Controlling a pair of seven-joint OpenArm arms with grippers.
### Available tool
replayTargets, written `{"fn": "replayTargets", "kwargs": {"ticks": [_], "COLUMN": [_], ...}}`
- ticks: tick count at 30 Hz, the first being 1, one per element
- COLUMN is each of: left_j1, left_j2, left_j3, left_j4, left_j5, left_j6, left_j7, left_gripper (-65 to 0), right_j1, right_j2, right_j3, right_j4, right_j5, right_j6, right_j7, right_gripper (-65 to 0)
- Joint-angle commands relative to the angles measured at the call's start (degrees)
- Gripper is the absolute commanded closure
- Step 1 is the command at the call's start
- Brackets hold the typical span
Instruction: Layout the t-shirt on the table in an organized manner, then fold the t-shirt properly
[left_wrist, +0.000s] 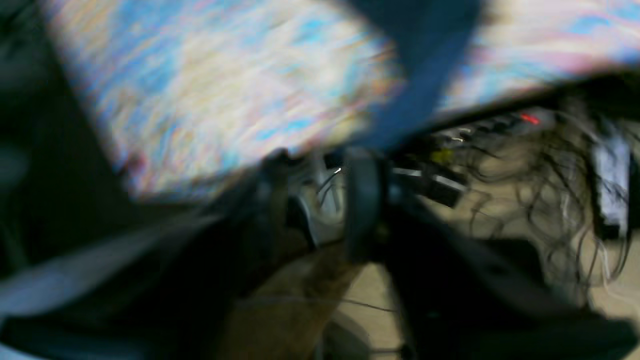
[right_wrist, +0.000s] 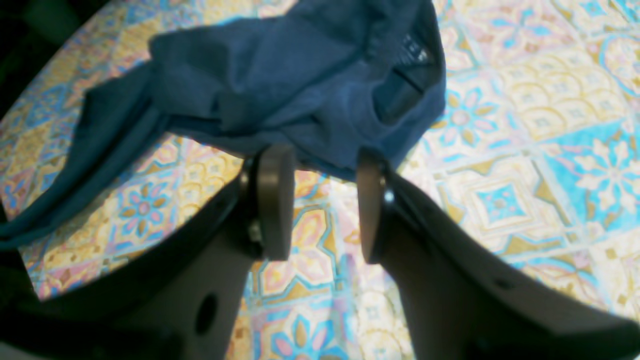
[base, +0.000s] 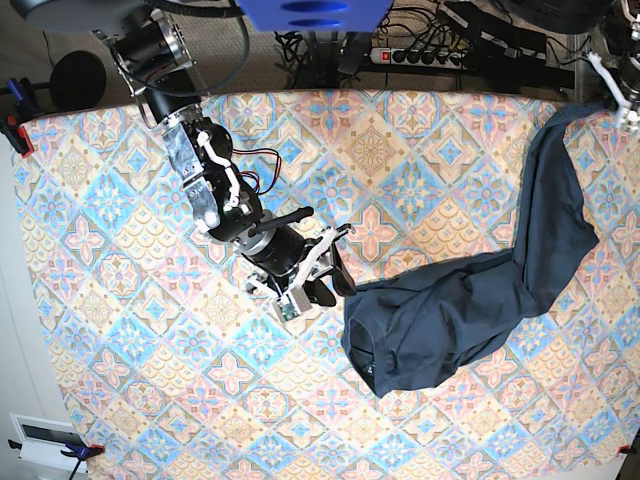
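Base view: shirt (base: 455, 300) lies bunched on the table (base: 120, 330), collar end just beside my right gripper (base: 335, 272), jaws apart and empty. Its long axis runs up to my left gripper (base: 625, 100); whether that one grips, I cannot tell.

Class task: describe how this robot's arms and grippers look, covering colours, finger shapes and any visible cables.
The right arm is black and silver metal with white brackets and thin red and dark wires along it. The right gripper has two dark, flat, paddle-shaped fingers on black mounts with round holes. The left gripper looks similarly dark, but is blurred.
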Motion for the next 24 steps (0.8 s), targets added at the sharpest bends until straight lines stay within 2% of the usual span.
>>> {"fn": "replayTargets", "kwargs": {"ticks": [1, 4, 7, 12, 15, 18, 21, 24], "left_j1": [-0.31, -2.42, -11.56, -34.15, -47.25, -55.60, -62.20, -65.80], "left_j2": [-0.96, -1.23, -0.70, 2.20, 4.40, 4.66, 5.89, 7.56], "left_j3": [-0.41, -1.11, -2.34, -2.26, 1.44, 12.43, 21.83, 25.52], "left_j4": [0.78, 0.78, 0.78, 0.69, 0.25, -1.77, -7.84, -14.35], "left_j5": [-2.55, -6.68, -8.44, -7.82, -3.51, 5.80, 13.19, 18.38], "left_j6": [-0.34, -0.34, -0.26, -0.08, -0.08, 0.01, 0.01, 0.01], "left_j7": [-1.25, -1.60, -0.81, 11.32, 16.95, 17.56, 14.92, 10.35], "left_gripper": [-25.6, -29.1, -28.6, -27.1, -27.0, -27.0, -27.0, -27.3], "right_j1": [1.33, 1.33, 1.33, 1.24, 1.24, -0.34, -1.57, -2.71], "right_j2": [-0.03, -0.03, -0.03, -0.03, -0.03, -0.03, -0.03, 0.06], "right_j3": [0.24, 0.24, 0.24, 0.32, 0.32, 0.32, 0.41, 0.94], "right_j4": [1.24, 1.24, 1.24, 1.33, 2.82, 3.97, 4.32, 5.99], "right_j5": [0.51, 0.51, 0.51, 0.43, 0.43, 0.43, 0.34, 0.34], "right_j6": [0.37, 0.37, 0.37, 0.37, 0.37, 0.37, 0.37, 0.37], "right_j7": [1.32, 1.40, 1.40, 1.40, 1.40, 1.32, 1.40, 1.40], "right_gripper": [-20.5, -20.5, -20.4, -20.4, -20.4, -20.4, -20.4, -20.4]}}
